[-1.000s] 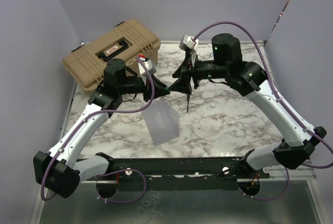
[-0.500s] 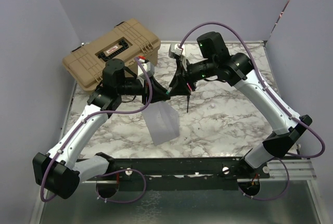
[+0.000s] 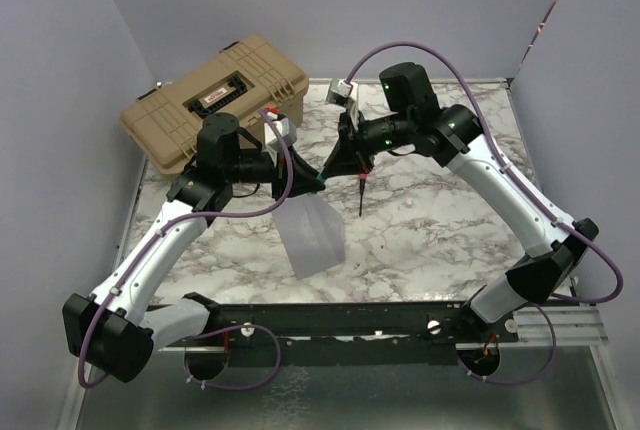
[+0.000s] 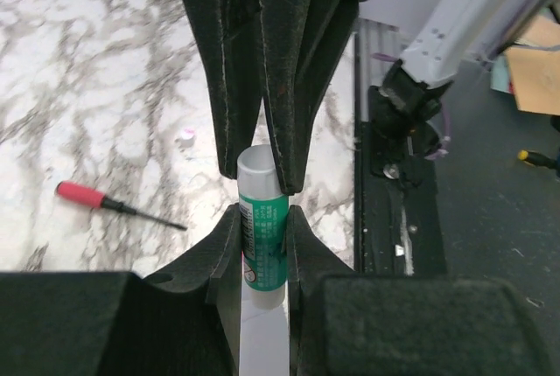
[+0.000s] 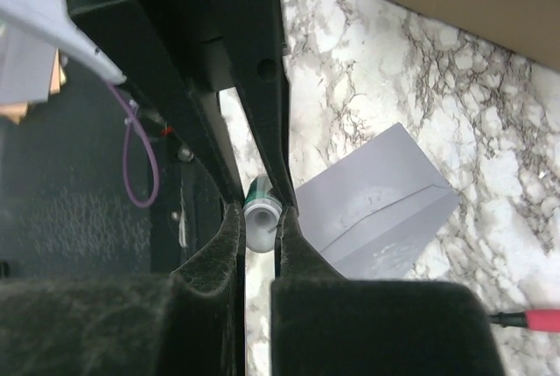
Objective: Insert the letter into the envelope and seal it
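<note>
Top external view: the two arms meet nose to nose over the middle of the marble table (image 3: 430,240). Held in the air between them is a glue stick (image 4: 262,249) with a green body and a white cap. The left gripper (image 3: 316,179) is clamped on the green body; from its own wrist camera I can see both fingers pressed flat against the label. The right gripper (image 3: 341,161) comes in from the opposite side and is closed tight on the white cap, its fingertips close to the left ones.

The envelope (image 3: 313,237) lies flat on the marble, just on the near side of the two grippers, and neither one touches it. It is a plain pale grey rectangle, unmarked, turned at an angle to the table's edges. From the right wrist camera its face shows a straight line running along one long side — a fold or a flap edge, I can't tell which — and a faint curved mark beside that line. Whether the flap is stuck down I can't tell either.

A red-handled screwdriver (image 3: 360,193) lies on the marble just right of the envelope's far end, apart from it. A tan case (image 3: 200,100) sits at the far left of the table.
</note>
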Controlling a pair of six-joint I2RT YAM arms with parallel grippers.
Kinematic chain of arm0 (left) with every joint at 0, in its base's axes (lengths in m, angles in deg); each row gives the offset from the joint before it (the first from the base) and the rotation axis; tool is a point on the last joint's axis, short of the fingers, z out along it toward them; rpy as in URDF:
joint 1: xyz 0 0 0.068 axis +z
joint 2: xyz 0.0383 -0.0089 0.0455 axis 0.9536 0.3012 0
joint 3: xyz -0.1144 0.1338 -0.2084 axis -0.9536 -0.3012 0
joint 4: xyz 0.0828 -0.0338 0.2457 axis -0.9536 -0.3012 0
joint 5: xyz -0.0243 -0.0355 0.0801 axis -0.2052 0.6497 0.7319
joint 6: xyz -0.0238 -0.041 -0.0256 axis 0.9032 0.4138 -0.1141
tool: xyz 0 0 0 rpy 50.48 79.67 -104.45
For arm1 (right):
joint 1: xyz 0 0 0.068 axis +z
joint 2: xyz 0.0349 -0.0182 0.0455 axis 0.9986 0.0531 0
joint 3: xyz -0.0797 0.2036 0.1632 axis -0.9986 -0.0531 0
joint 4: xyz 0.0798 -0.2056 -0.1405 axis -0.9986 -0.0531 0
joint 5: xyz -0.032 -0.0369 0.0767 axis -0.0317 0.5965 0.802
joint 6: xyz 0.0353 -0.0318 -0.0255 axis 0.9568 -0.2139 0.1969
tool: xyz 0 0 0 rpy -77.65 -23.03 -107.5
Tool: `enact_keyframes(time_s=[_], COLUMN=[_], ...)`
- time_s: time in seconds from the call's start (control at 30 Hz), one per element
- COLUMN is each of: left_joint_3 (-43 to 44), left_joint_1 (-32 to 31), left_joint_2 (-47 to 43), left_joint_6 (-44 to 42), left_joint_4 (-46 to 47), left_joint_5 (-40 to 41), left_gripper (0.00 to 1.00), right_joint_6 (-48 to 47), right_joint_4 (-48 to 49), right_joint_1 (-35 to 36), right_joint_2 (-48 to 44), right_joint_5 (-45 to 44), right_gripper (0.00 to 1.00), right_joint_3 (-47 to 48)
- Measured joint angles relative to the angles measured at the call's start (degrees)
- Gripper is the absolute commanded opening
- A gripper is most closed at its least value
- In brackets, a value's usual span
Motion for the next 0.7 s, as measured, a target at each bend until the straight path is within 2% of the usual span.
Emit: enact_keyframes(time_s=[0.13, 0.27, 0.47, 0.5, 0.57, 0.6, 0.63, 0.7], left_joint_3=[-0.2, -1.7, -4.1, -4.4, -5.0, -5.2, -5.2, -5.4], left_joint_1=[0.2, 0.1, 0.2, 0.3, 0.1, 0.1, 0.1, 0.0], left_joint_2=[-0.1, -0.7, -2.0, -2.0, -2.0, -1.9, -1.9, -1.7], left_joint_6=[-1.2, -1.8, -2.0, -2.1, -2.3, -2.3, -2.4, -2.5], left_joint_4=[-1.9, 0.2, 6.8, 7.3, 8.1, 8.3, 8.6, 9.3], left_joint_5=[7.4, 17.8, 29.9, 31.0, 32.4, 32.5, 32.6, 32.6], left_gripper=[0.0, 0.0, 0.0, 0.0, 0.0, 0.0, 0.0, 0.0], right_joint_6=[9.4, 22.9, 44.0, 46.6, 49.8, 51.1, 51.7, 51.3], right_joint_4=[8.4, 14.8, 11.1, 11.1, 10.8, 10.8, 11.1, 12.7], right_joint_1=[-0.7, -0.1, 4.3, 4.9, 5.2, 5.3, 5.4, 5.7], right_joint_2=[-0.7, -0.4, 6.0, 6.4, 6.6, 6.6, 6.6, 6.1], right_joint_5=[-4.1, -14.5, -35.6, -37.9, -40.1, -40.4, -40.2, -38.8], right_gripper=[0.0, 0.0, 0.0, 0.12, 0.47, 0.59, 0.65, 0.7], right_joint_3=[-5.3, -7.4, 3.0, 3.2, 3.2, 3.2, 3.2, 2.6])
